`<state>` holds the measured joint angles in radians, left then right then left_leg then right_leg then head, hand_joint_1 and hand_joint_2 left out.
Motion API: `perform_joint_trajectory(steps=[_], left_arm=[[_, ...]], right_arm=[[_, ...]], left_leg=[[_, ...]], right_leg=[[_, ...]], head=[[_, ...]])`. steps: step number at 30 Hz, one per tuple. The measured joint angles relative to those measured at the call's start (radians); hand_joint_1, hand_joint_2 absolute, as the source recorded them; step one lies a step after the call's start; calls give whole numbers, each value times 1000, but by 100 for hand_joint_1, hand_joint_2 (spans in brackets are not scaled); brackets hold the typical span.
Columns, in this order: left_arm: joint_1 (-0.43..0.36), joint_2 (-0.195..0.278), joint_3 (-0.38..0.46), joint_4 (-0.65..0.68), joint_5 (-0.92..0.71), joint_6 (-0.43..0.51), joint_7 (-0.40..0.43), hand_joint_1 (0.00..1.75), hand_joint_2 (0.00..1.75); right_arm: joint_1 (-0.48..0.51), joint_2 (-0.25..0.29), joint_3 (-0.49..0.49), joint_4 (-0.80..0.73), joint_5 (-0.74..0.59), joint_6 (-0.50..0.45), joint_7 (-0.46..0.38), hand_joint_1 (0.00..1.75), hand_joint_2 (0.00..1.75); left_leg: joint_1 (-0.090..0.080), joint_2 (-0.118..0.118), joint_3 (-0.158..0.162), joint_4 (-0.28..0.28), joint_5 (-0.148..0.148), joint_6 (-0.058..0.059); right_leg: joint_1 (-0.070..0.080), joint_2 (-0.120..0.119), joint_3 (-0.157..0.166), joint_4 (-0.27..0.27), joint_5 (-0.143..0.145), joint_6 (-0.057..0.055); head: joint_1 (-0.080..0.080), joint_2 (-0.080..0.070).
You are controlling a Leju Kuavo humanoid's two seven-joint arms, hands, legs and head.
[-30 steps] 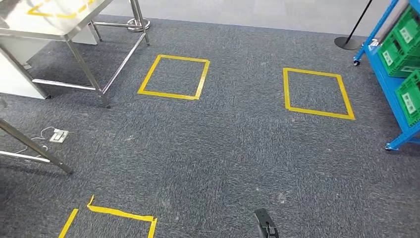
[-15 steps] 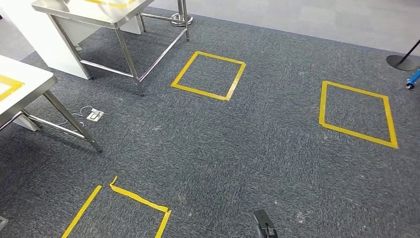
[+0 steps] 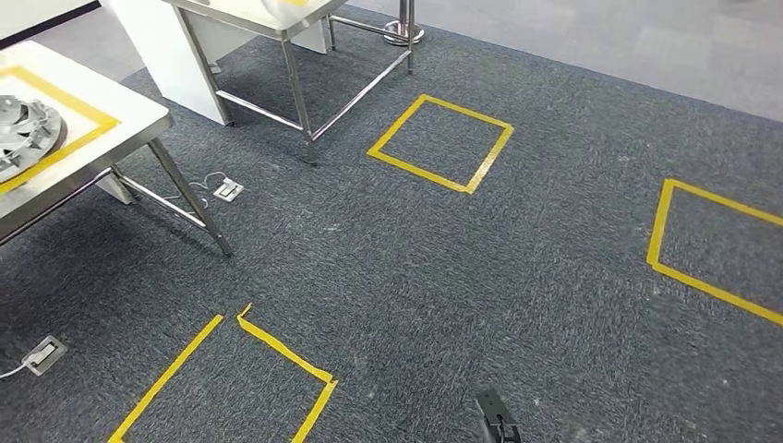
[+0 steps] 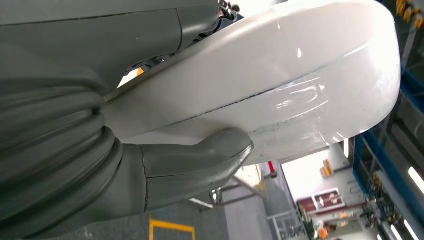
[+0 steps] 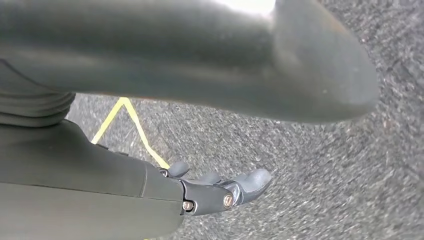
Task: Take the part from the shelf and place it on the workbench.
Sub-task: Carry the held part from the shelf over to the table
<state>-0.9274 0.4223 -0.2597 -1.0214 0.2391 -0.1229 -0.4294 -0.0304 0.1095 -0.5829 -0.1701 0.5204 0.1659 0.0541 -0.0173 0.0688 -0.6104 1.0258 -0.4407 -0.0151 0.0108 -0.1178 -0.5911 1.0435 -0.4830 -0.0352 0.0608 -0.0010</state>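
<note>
Carrying stage: left hand (image 4: pixel 150 170) grips a white part (image 4: pixel 280 85); right hand (image 5: pixel 220 190) hangs empty, fingers apart; next, approach the workbench (image 3: pixel 111 129).

We see a desk (image 3: pixel 138 115) at the upper left with a round part (image 3: pixel 23 134) on it, another desk (image 3: pixel 268 18) behind, taped squares (image 3: pixel 440 143) on the floor to their right
</note>
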Motion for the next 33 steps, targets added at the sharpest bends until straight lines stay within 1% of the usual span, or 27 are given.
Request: perform_joint_trajectory(steps=[1,2,3,4,6,7,8,9,10,11,12,14,15,16,17,18,19,21,23,24,25,26,27,29,30,32,33], left_arm=[[0,3,0,-1,1,-1,0,175,175],[1,8,1,-1,3,-2,0,175,175],[2,12,2,-2,5,-3,1,175,175],[1,15,2,-2,7,-3,1,175,175],[1,18,4,-3,10,-4,3,175,175],[3,17,3,-3,10,-6,4,175,175],[6,16,2,-3,11,-7,5,175,175],[9,15,2,-3,11,-9,5,175,175],[11,14,1,-3,11,-10,6,175,175],[11,14,1,-3,12,-10,6,175,175],[11,15,1,-4,12,-10,6,175,175],[8,17,1,-5,14,-10,6,175,175],[7,18,1,-5,15,-11,6,175,175],[7,22,1,-6,18,-11,6,175,175],[7,27,1,-6,20,-12,7,175,175],[7,34,1,-6,23,-12,7,175,175],[5,40,1,-6,25,-12,8,175,175],[2,46,1,-6,30,-13,10,175,175],[6,46,0,-6,34,-13,13,175,175],[10,47,0,-6,36,-13,15,175,175],[12,49,0,-7,38,-13,16,175,175],[12,52,0,-8,40,-13,17,175,175],[12,55,0,-10,43,-13,18,175,175],[9,61,0,-17,49,-12,20,175,175],[8,64,0,-20,53,-10,21,175,175],[7,71,0,-23,60,-6,24,175,175],[7,75,0,-25,64,-4,24,175,175]], right_arm=[[-1,0,0,0,0,1,0,0,0],[-2,-1,0,0,0,1,0,0,0],[-4,-2,0,0,1,2,0,0,0],[-5,-2,0,0,1,2,0,0,0],[-3,-3,0,0,2,2,1,0,0],[0,-3,0,0,2,2,2,0,0],[1,-3,0,0,2,2,2,0,0],[2,-4,0,0,2,2,3,0,0],[2,-4,0,0,2,2,2,0,0],[1,-4,0,0,3,2,2,0,0],[1,-4,0,0,3,2,2,0,0],[2,-4,0,0,3,5,0,0,0],[2,-4,0,0,4,7,0,0,0],[2,-4,0,0,4,8,-1,0,0],[2,-4,0,0,5,10,-1,0,0],[1,-5,0,0,5,10,-1,0,0],[1,-6,0,0,6,11,-1,0,0],[2,-8,0,0,8,11,-2,0,0],[4,-9,0,0,10,11,-2,0,0],[4,-9,0,0,10,11,-1,0,0],[4,-10,0,0,11,11,-1,0,0],[3,-10,0,0,12,11,-1,0,0],[2,-10,0,0,12,11,-1,0,0],[1,-10,0,0,12,11,-1,0,0],[1,-10,0,0,13,11,0,0,0],[-1,-10,0,0,13,12,0,0,0],[-2,-11,0,0,14,12,1,0,0]], left_leg=[[2,-15,-1,-2,3,5],[5,-27,0,-4,5,9],[8,-38,1,-8,8,13],[13,-48,3,-11,11,17],[18,-69,1,-12,14,21],[19,-81,-1,-11,15,22],[19,-95,-3,-9,15,23],[20,-110,-5,-6,15,22],[21,-123,-6,-3,15,21],[22,-136,-6,0,14,18],[23,-148,-8,3,12,14],[24,-172,-16,9,13,0],[26,-185,-21,9,16,-8],[28,-198,-25,6,20,-16],[30,-200,-27,3,23,-23],[29,-183,-32,7,20,-29],[28,-156,-43,26,7,-32],[25,-96,-91,125,-47,-38],[27,-80,-148,249,-94,-42],[27,-79,-158,273,-94,-43],[27,-76,-148,257,-76,-42],[26,-69,-118,204,-45,-39],[24,-53,-78,131,-18,-35],[15,-26,-18,22,10,-20],[11,-23,-7,1,10,-14],[11,-44,-7,-2,12,-1],[15,-54,-5,-6,15,3]], right_leg=[[1,-12,3,-1,-1,4],[1,-12,4,0,-5,10],[-1,3,2,8,-13,17],[-3,31,-8,34,-31,23],[-11,90,-61,149,-88,34],[-13,103,-95,216,-112,37],[-14,108,-120,263,-121,39],[-15,110,-130,273,-111,39],[-16,112,-120,245,-84,39],[-19,120,-94,186,-47,39],[-23,145,-64,121,-19,39],[-30,191,-23,32,6,38],[-31,202,-17,21,3,35],[-29,193,-16,17,5,30],[-29,179,-14,13,8,22],[-29,168,-12,9,11,15],[-29,156,-11,5,14,8],[-27,131,-9,1,14,-1],[-25,102,-9,1,12,-5],[-24,89,-9,1,11,-6],[-22,76,-8,1,10,-7],[-21,63,-7,2,9,-6],[-20,52,-5,2,7,-5],[-14,32,-1,2,3,2],[-12,23,1,2,1,6],[-9,6,6,-1,-2,16],[-10,14,7,3,-6,22]], head=[[1,0],[1,0],[1,0],[2,0],[5,0],[7,0],[8,0],[10,0],[11,0],[11,0],[11,0],[11,0],[11,0],[11,0],[11,0],[9,0],[5,0],[-1,0],[-2,0],[-2,0],[-2,0],[-2,0],[-2,0],[-2,0],[-2,0],[-1,0],[-1,0]])
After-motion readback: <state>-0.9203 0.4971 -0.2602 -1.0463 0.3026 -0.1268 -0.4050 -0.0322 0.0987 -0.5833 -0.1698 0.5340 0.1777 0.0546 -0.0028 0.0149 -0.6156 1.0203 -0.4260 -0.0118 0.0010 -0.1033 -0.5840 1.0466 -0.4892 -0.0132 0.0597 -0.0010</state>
